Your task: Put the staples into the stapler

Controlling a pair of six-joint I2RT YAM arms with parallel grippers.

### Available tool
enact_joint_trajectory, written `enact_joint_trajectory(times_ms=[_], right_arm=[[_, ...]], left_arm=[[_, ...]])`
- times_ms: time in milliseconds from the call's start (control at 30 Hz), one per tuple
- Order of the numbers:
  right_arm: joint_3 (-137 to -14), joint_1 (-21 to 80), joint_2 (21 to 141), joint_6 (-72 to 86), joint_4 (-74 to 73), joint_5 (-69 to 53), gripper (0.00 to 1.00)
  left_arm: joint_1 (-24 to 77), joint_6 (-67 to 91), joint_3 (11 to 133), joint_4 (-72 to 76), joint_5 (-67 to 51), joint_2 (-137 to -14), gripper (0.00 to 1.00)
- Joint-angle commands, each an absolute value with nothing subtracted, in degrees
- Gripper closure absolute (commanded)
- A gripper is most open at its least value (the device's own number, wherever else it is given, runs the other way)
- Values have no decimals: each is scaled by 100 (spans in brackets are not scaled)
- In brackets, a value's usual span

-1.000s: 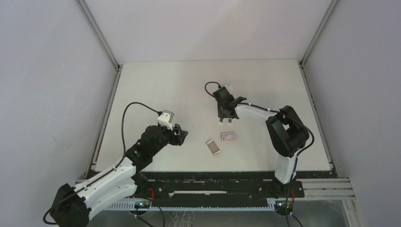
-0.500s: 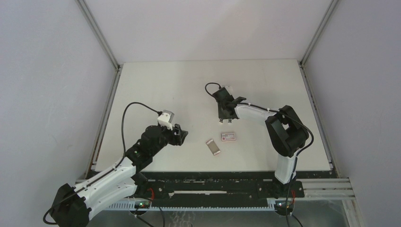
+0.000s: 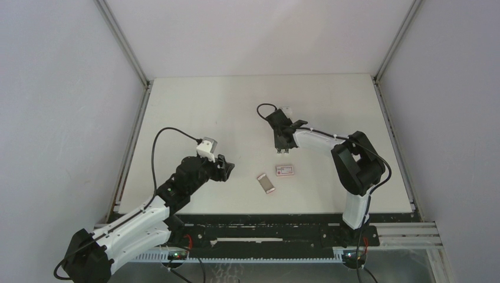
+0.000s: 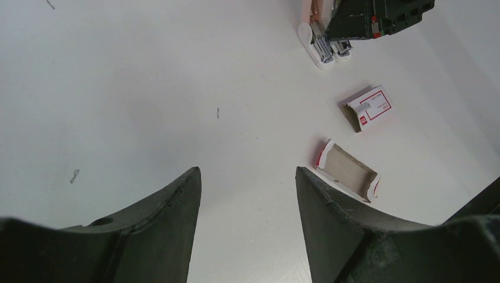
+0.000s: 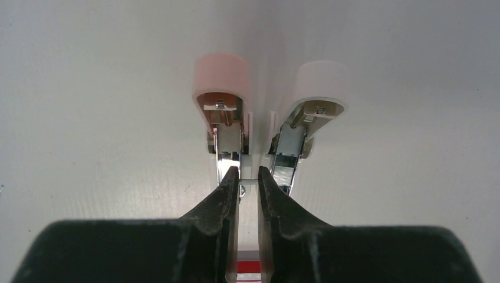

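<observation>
We see staples (image 5: 285,168), apparently in white stapler (image 5: 318,82) channel, beside right claw (image 5: 248,177), nearly pressed together, pinching nothing clear. Left claw (image 4: 247,177) spread. Strip light, brittle; we'd pinch long sides mid-length.

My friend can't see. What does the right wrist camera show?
The right gripper, black fingers nearly shut, a thin pale sliver between them, points at an open pink plastic mini stapler and an open white plastic mini stapler beside it on a white table.
</observation>
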State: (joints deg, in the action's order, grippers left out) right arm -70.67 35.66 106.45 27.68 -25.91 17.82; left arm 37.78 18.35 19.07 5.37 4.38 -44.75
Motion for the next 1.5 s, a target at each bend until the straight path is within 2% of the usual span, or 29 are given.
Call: enact_joint_trajectory(times_ms=[0,533,1467], right_arm=[[-7260,3522,10349,2678,-2695,1957,89],[-7270,3569,10237,2638,-2519,1423,89],[-7403,3545,10589,2534,-2699,1386,90]], left_arm=[[3762,1704,1915,634,460,-4446,36],[3762,1716,1907,631,450,-4412,36],[3757,1720,1907,641,449,-4422,36]])
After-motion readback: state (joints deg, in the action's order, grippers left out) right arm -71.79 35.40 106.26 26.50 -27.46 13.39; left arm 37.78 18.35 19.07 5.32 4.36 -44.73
